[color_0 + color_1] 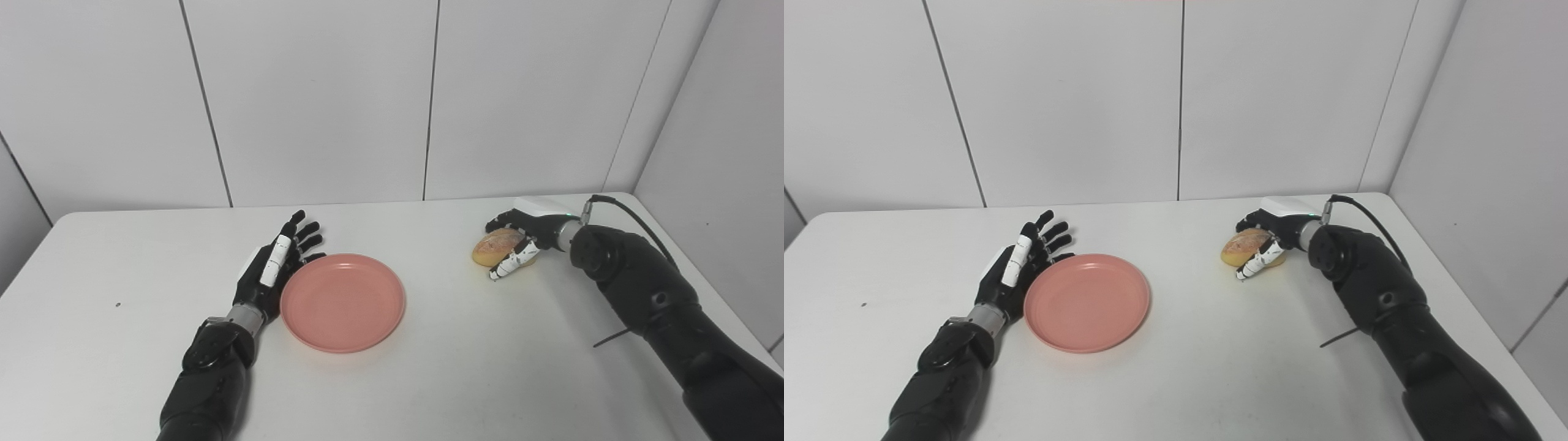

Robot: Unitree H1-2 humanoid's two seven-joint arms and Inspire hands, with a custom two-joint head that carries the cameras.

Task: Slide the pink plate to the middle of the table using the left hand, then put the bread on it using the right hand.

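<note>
A pink plate (pixel 343 301) lies flat near the middle of the white table (pixel 429 380), slightly left of centre. My left hand (pixel 274 267) rests against the plate's left rim, fingers straight and spread, holding nothing. A golden bread roll (pixel 493 245) sits on the table at the right. My right hand (pixel 520 236) wraps around it from the right, fingers curled over the top and thumb along the near side. The roll appears to rest on the table. In the right eye view the plate (pixel 1087 303) and roll (pixel 1240 247) show the same layout.
White wall panels stand behind the table and along its right side. A black cable (pixel 637 223) loops from the right wrist. A small dark speck (pixel 117 304) marks the table's left part.
</note>
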